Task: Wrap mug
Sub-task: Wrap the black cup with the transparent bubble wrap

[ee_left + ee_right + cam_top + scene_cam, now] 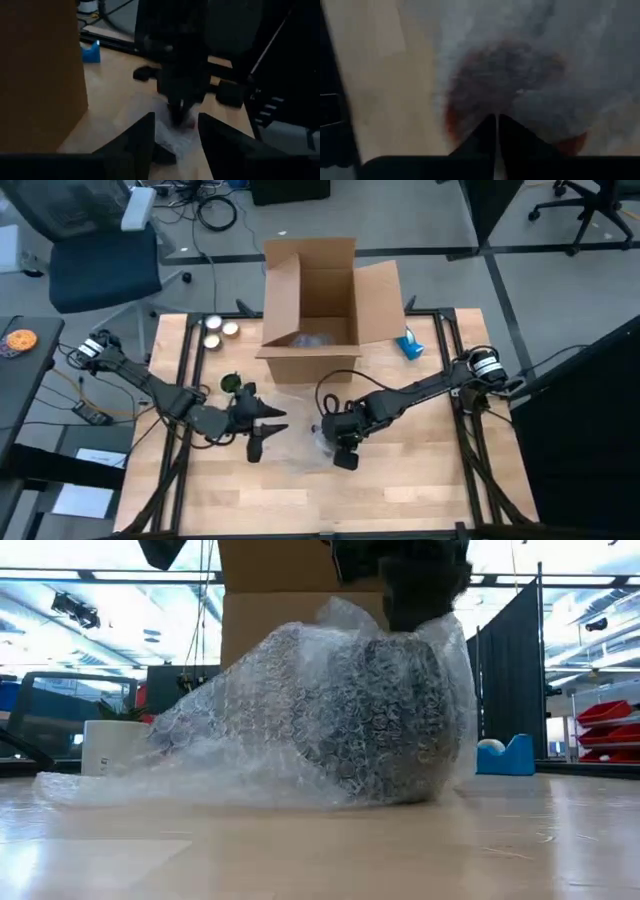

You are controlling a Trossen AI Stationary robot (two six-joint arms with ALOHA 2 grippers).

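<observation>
A dark mug stands on the table, covered by a sheet of clear bubble wrap that trails off toward the table's left. In the right wrist view the mug shows dark and reddish through the wrap. My right gripper is over the mug, shut on the wrap. My left gripper hovers open to the left of the wrap, its fingers pointing toward the mug; nothing is between them. My right gripper comes from above, fingers pointing down, and pinches the bubble wrap at the mug's top between its two nearly closed fingertips. One layer or several, I cannot tell. The wrapped mug stands on the table, and the wrap's loose end lies there slack.
An open cardboard box stands at the table's far middle. A blue tape dispenser sits right of it; three round tins and a small dark plant pot sit left. Bare wood lies toward the near edge.
</observation>
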